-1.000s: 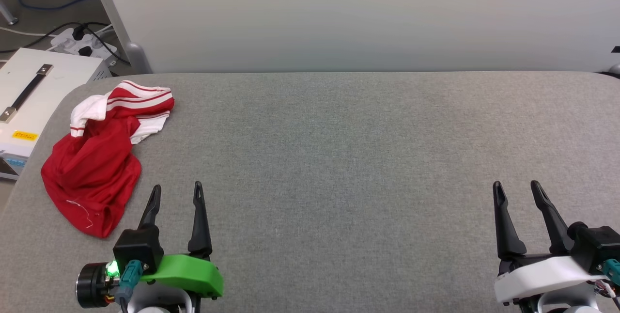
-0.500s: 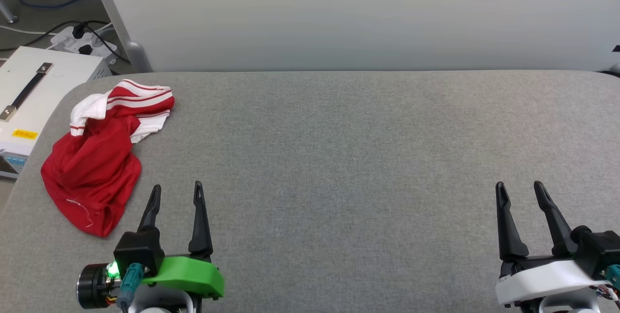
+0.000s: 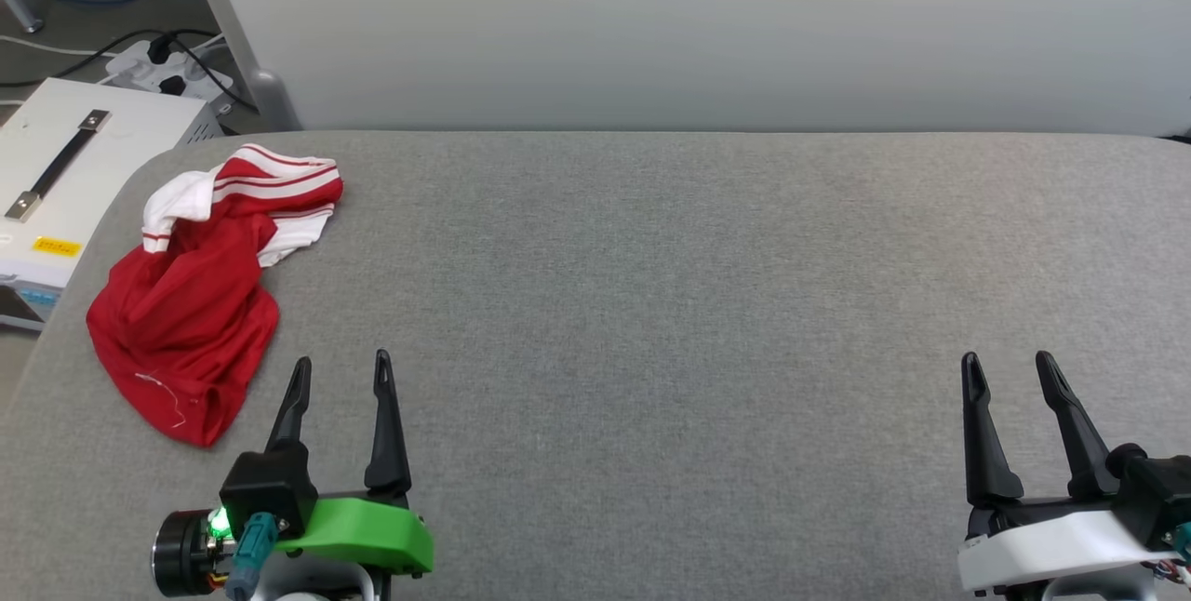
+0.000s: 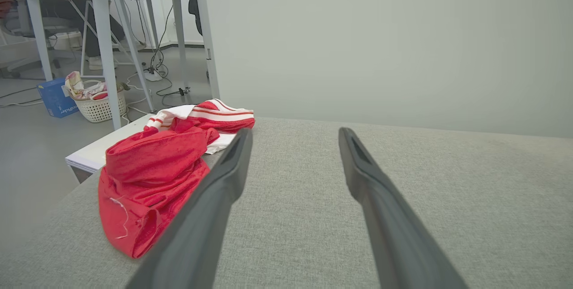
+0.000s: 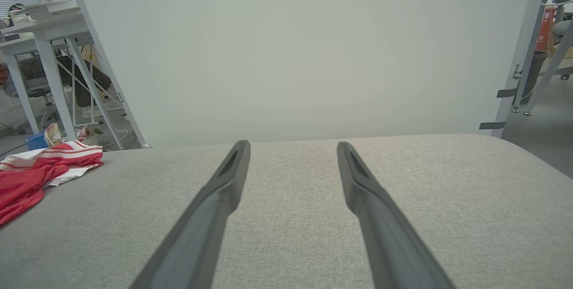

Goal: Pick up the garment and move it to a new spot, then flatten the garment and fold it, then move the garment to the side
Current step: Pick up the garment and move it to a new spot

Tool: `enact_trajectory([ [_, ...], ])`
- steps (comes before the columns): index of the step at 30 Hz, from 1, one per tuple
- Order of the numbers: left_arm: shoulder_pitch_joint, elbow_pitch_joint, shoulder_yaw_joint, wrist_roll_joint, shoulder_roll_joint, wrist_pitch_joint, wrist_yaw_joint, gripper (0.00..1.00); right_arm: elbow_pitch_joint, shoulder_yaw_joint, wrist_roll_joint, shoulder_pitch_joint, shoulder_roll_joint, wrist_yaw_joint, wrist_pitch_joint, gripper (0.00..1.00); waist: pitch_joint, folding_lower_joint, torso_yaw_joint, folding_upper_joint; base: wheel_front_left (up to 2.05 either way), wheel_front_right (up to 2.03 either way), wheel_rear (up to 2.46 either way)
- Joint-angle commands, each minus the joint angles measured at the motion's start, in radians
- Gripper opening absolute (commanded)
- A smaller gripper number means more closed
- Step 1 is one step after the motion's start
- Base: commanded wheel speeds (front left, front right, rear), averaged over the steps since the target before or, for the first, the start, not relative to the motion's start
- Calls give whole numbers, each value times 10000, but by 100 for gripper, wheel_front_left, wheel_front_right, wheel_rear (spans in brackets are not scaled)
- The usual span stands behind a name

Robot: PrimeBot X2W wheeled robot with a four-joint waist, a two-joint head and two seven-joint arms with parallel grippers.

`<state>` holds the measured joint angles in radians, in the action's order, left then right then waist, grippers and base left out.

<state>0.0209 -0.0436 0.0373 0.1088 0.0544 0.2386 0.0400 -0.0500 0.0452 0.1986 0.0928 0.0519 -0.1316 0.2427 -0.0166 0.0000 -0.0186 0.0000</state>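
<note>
Garment [image 3: 181, 322] lies in a crumpled heap near the far left corner of the grey tabletop [image 3: 651, 303], and the left gripper [image 3: 341, 360] and right gripper [image 3: 1008, 358] hover by its front edge, jaws wide apart.

One garment [image 3: 181, 331], one table [image 3: 651, 303] — two pincers (left pincer [image 3: 341, 361], right pincer [image 3: 1009, 360]).

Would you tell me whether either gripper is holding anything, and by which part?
Nothing is held: the left gripper and right gripper are open, and the garment lies apart.
</note>
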Motion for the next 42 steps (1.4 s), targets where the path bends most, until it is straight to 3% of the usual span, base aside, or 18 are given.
enact_trajectory([
  [1, 48, -32, 11, 136, -40, 138, 69, 100, -68, 8, 39, 139, -16, 9, 99, 100, -58, 0, -118, 0, 0, 0, 0],
  [31, -191, -128, -890, 720, -42, 231, 47, 100, -466, -738, -634, -135, -17, 9, 191, 100, -521, 0, -3978, 0, 0, 0, 0],
  [42, -169, -168, -1020, 1004, -42, 231, 71, 100, -485, -830, -787, -249, -17, 9, 191, 100, -738, 0, -4686, 0, 0, 0, 0],
])
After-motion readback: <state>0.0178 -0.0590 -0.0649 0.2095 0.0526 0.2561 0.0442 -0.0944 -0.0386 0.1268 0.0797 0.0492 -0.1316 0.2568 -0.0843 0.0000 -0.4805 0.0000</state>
